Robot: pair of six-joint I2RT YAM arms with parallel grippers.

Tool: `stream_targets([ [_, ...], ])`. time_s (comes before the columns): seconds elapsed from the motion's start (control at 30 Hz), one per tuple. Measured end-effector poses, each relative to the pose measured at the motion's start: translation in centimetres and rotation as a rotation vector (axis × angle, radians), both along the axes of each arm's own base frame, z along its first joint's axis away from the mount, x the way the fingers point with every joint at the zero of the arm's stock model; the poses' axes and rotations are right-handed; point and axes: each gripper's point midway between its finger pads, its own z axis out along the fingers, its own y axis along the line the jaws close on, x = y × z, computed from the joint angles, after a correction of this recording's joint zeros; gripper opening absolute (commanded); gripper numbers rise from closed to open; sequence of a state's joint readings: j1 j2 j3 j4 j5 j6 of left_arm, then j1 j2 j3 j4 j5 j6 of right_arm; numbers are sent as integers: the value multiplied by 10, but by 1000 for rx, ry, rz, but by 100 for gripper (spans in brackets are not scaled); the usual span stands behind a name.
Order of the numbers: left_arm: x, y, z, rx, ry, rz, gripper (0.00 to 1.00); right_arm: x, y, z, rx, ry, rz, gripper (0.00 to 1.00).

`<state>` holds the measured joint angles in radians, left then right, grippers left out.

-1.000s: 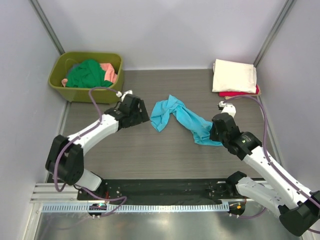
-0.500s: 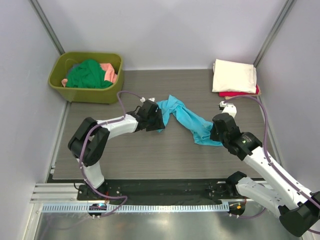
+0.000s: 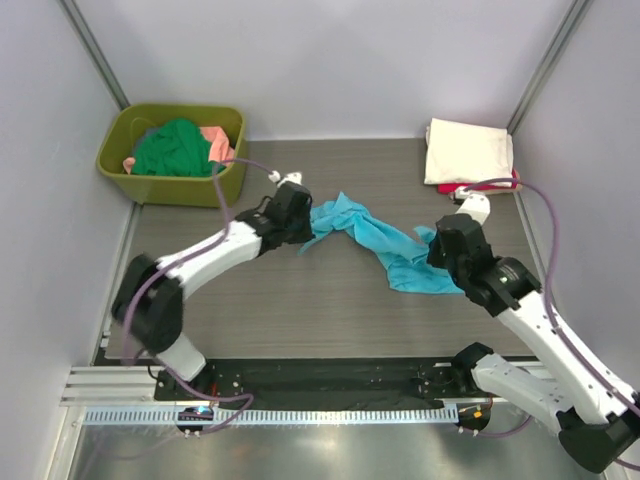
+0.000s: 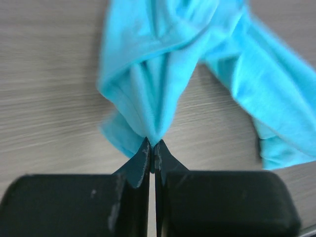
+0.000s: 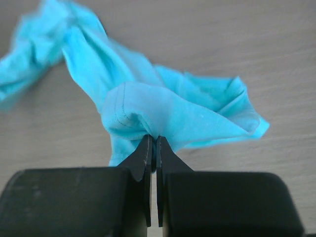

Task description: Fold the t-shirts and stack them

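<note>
A crumpled turquoise-blue t-shirt [image 3: 375, 240] stretches across the middle of the table between both arms. My left gripper [image 3: 303, 222] is shut on its left end; the wrist view shows cloth [image 4: 148, 94] pinched at the tips of the left gripper [image 4: 152, 144]. My right gripper [image 3: 438, 250] is shut on the right end, where a fold [image 5: 168, 116] bunches above the tips of the right gripper [image 5: 153, 139]. A folded cream-white t-shirt [image 3: 468, 151] lies on a red one [image 3: 480, 187] at the back right. Dark green [image 3: 175, 150] and salmon-pink [image 3: 219, 142] shirts sit in the tub.
The olive-green plastic tub [image 3: 125, 182] stands at the back left corner, close behind my left arm. Grey walls close in the table on three sides. Bare wood-grain tabletop [image 3: 300, 300] lies in front of the blue shirt.
My left gripper moved right to the shirt's left end, closed on it and pulled it slightly back and left. The right gripper has shifted a little back and right, still holding its end.
</note>
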<state>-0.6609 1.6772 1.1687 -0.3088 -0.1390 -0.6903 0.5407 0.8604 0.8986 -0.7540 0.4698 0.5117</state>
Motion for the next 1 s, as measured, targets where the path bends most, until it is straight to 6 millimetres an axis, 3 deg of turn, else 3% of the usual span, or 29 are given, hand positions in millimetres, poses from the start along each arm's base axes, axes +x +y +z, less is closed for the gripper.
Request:
stream_targets([
  [0.1, -5, 26, 88, -4, -159, 35, 0, 6, -7, 63, 54, -152, -41, 1],
  [0.2, -20, 61, 217, -85, -415, 95, 0, 0, -22, 147, 128, -350, -91, 1],
  [0.27, -44, 92, 290, -142, -564, 138, 0, -11, -36, 200, 173, -472, -122, 1],
  [0.37, -85, 140, 361, -190, -726, 198, 0, -33, -55, 256, 229, -605, -153, 1],
  [0.5, -139, 194, 407, -225, -860, 242, 0, -68, -80, 311, 299, -747, -172, 1],
  [0.7, -181, 219, 428, -254, -929, 204, 0, -102, -92, 354, 380, -857, -128, 1],
  [0.87, -187, 220, 442, -254, -924, 177, 1, -108, -88, 369, 388, -864, -92, 1],
  [0.93, -178, 215, 446, -237, -890, 194, 6, -97, -84, 375, 364, -843, -103, 1],
  [1.0, -159, 208, 453, -197, -842, 226, 5, -68, -75, 381, 308, -800, -132, 1],
])
